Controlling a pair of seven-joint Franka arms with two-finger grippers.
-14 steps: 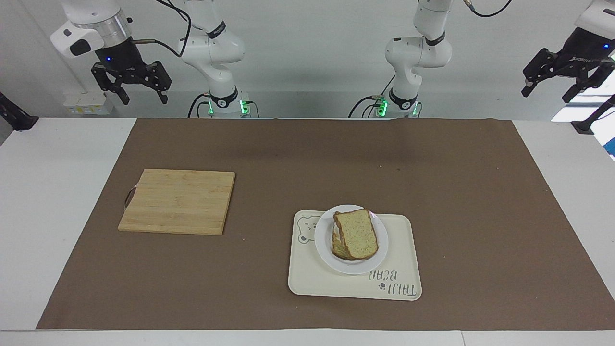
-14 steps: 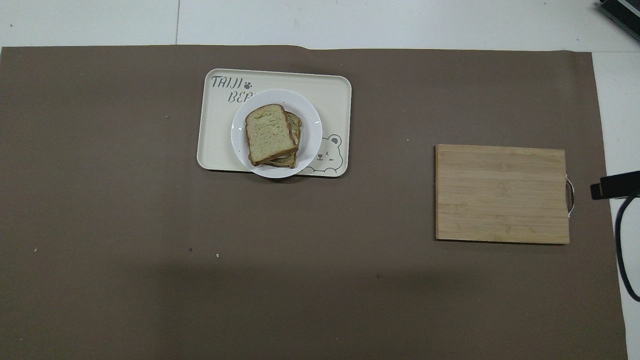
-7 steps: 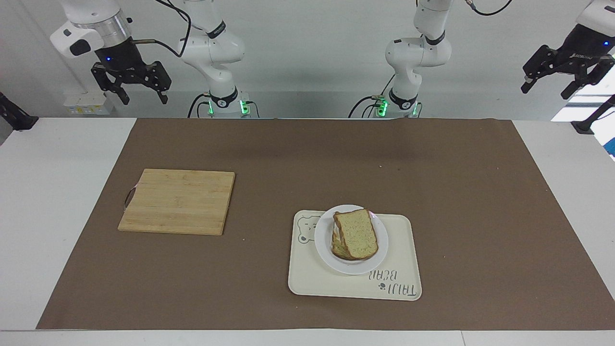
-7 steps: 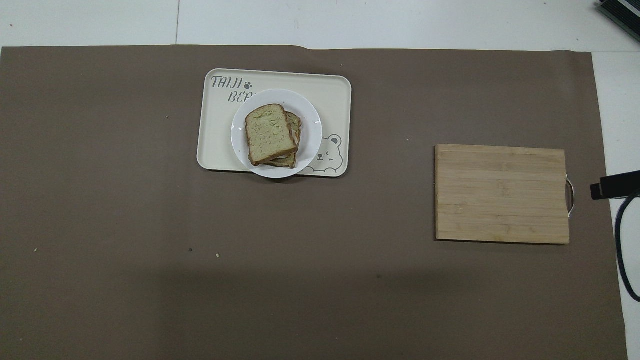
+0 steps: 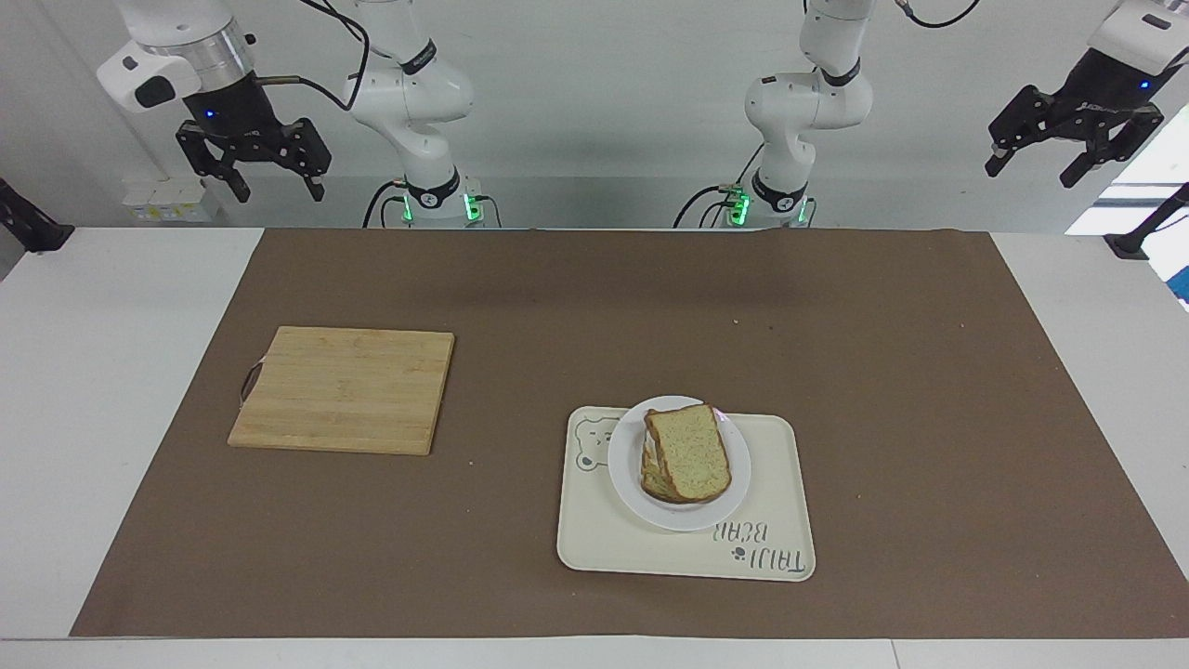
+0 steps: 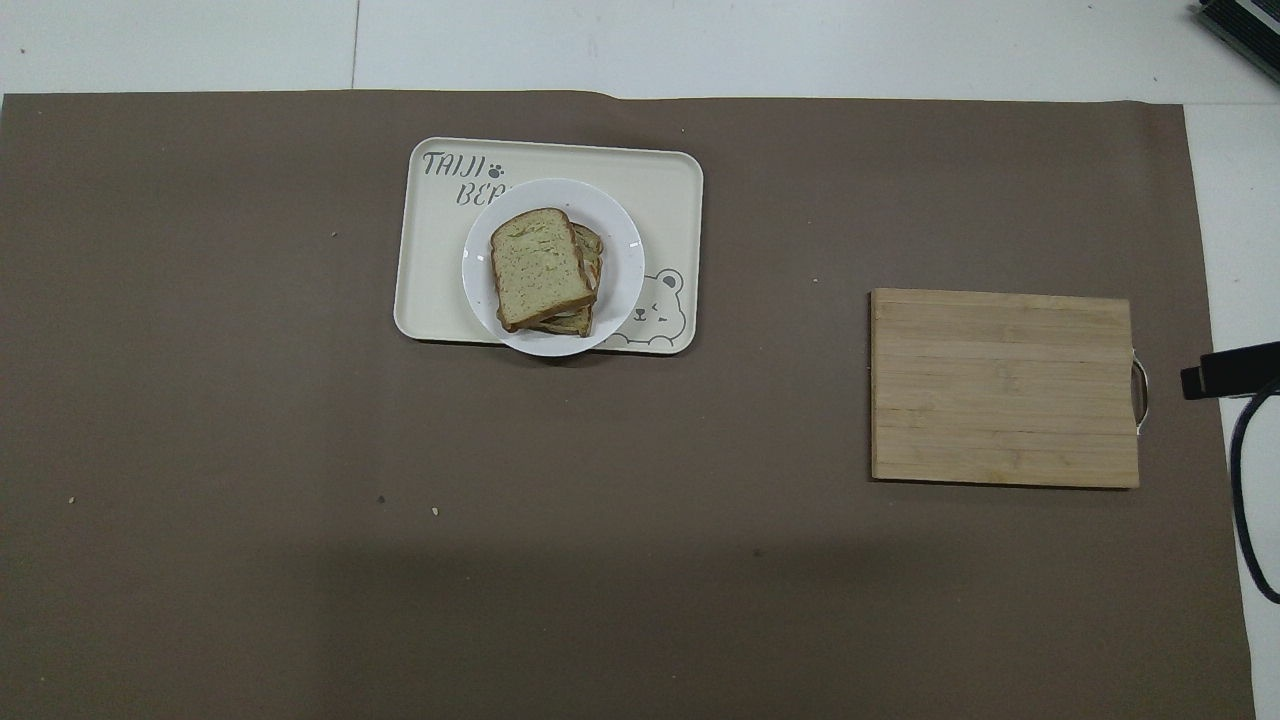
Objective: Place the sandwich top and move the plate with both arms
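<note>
The sandwich top [image 5: 688, 452] [image 6: 540, 266], a pale speckled slice with a brown crust, lies on a stack of bread on the small white plate [image 5: 632, 483] [image 6: 620, 290]. The plate sits on the cream bear-printed tray [image 5: 771, 548] [image 6: 430, 290]. My right gripper [image 5: 255, 167] is open and empty, raised high at the right arm's end of the table. My left gripper [image 5: 1068, 149] is open and empty, raised high at the left arm's end. Only the left gripper is out of the overhead view.
A bamboo cutting board [image 5: 344, 388] [image 6: 1003, 387] lies on the brown mat [image 5: 594, 297] toward the right arm's end, nearer to the robots than the tray. My right gripper and a black cable hang high beside the board's handle.
My left gripper has moved toward the table's middle. My right gripper has barely moved. The sandwich, plate and tray have not moved.
</note>
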